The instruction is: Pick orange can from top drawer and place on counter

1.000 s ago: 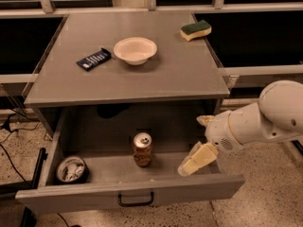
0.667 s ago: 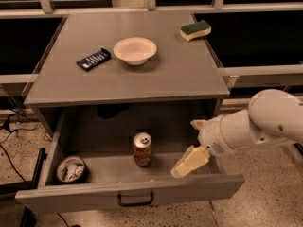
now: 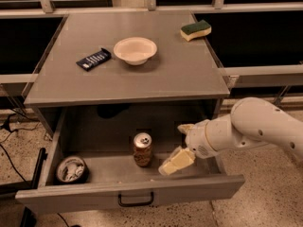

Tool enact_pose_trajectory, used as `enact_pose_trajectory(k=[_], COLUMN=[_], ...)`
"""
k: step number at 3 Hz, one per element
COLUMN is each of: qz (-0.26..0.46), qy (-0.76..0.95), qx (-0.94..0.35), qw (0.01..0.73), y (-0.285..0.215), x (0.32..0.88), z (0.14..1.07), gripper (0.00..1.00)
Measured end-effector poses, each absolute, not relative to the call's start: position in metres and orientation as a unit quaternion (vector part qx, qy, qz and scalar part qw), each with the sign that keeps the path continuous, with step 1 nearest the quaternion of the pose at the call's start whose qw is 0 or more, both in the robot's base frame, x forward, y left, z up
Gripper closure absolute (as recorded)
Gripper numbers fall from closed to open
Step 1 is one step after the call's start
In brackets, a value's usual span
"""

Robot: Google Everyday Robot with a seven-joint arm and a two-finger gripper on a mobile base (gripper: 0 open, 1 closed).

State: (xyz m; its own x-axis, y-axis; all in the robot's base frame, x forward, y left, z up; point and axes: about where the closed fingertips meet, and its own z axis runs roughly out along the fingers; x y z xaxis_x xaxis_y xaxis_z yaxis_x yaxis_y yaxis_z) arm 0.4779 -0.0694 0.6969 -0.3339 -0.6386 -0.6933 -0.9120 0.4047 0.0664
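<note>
The orange can (image 3: 142,149) stands upright in the middle of the open top drawer (image 3: 130,189), silver top up. My gripper (image 3: 176,145) is inside the drawer just right of the can, a short gap away. Its two cream fingers (image 3: 176,161) are spread open, one low and near, one higher and behind. It holds nothing. The grey counter (image 3: 180,74) lies above the drawer.
A short dark tin with white contents (image 3: 71,169) sits in the drawer's left front corner. On the counter are a white bowl (image 3: 135,50), a dark blue packet (image 3: 93,59) and a yellow-green sponge (image 3: 195,30). Black cables (image 3: 12,126) lie on the floor at left.
My gripper and arm have moved left inside the drawer, closer to the orange can. The can has not moved.
</note>
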Motion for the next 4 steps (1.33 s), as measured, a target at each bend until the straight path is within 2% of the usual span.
enact_pose_trajectory(k=[1, 2, 4], qz=[0.229, 0.232, 0.251], qy=[0.779, 0.775, 0.762], qx=[-0.496, -0.497, -0.499], qw=[0.306, 0.312, 0.327], y=[-0.058, -0.052, -0.031], x=[0.481, 0.482, 0.486], z=[0.695, 0.695, 0.69], gripper=[0.28, 0.23, 0.22])
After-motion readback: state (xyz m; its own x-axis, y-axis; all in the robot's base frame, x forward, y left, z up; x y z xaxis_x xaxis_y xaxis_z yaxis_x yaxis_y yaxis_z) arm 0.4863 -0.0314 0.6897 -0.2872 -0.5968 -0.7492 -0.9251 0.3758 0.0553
